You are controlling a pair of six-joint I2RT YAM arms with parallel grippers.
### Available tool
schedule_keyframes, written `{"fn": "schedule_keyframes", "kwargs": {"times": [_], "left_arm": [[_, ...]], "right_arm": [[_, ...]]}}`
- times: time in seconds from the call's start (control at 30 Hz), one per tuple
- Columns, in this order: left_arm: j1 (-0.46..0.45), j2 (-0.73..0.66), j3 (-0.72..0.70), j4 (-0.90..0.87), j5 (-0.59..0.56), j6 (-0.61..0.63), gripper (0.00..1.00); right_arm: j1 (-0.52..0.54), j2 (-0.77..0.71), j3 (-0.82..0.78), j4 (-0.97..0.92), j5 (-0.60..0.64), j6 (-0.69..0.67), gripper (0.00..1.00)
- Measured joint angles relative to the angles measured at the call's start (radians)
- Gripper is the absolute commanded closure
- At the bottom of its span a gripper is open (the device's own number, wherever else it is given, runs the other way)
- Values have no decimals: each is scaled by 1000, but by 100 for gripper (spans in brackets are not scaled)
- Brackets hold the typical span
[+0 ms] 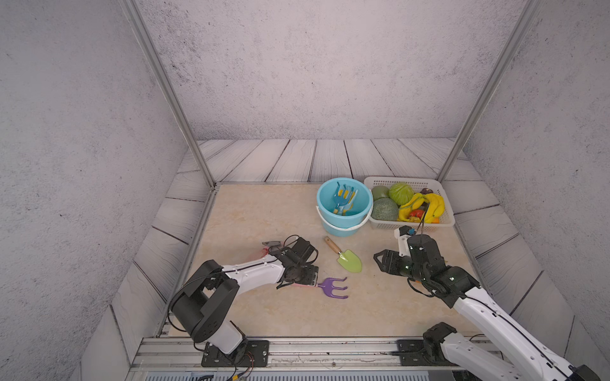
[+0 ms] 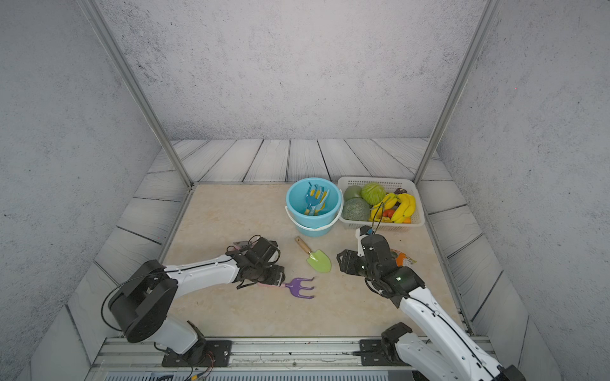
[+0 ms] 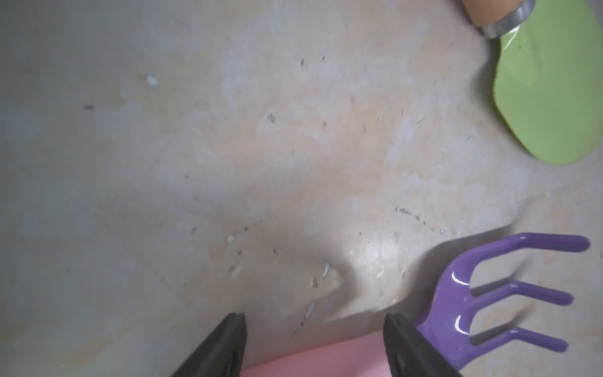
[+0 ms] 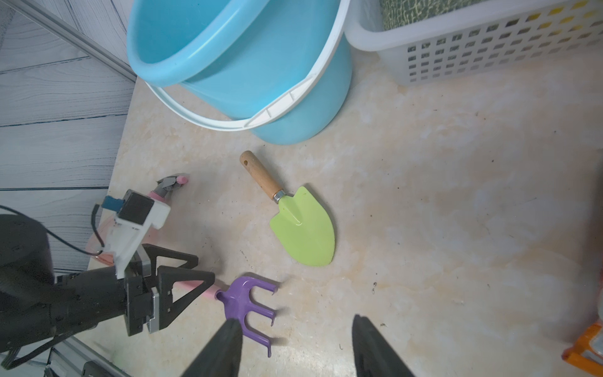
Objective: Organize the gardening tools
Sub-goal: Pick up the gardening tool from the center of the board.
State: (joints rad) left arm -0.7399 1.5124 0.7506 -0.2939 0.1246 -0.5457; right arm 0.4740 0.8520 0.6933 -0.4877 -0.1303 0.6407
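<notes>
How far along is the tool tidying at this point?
Done: the blue rake and yellow scoop lie in the bucket. In hand: the left gripper straddles the purple rake at its pink handle on the table; a firm grip isn't clear. Left: the green trowel and pink spray bottle lie on the table. The right gripper hangs open, empty.

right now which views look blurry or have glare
Left wrist view: soft and hazy overall, white glints on the purple rake and prong shadows on the table. Right wrist view: sharper, the trowel crisp, rake prongs smeared. Both top views: even, soft light.
</notes>
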Motion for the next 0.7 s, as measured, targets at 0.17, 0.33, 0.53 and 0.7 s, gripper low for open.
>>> {"fn": "schedule_keyframes", "kwargs": {"times": [0.17,0.33,0.53,0.7], "left_arm": [[-3,-79,-59,5,35,-22,23],[-35,-101,-80,7,57,-29,23],[-93,-112,-81,2,43,-20,24],[-148,-132,-81,-38,-44,4,27]], "right_arm": [[0,29,-4,19,-11,4,41],[0,58,-4,23,-26,5,41],[0,61,-4,28,-29,5,41],[1,72,-4,29,-29,5,41]]}}
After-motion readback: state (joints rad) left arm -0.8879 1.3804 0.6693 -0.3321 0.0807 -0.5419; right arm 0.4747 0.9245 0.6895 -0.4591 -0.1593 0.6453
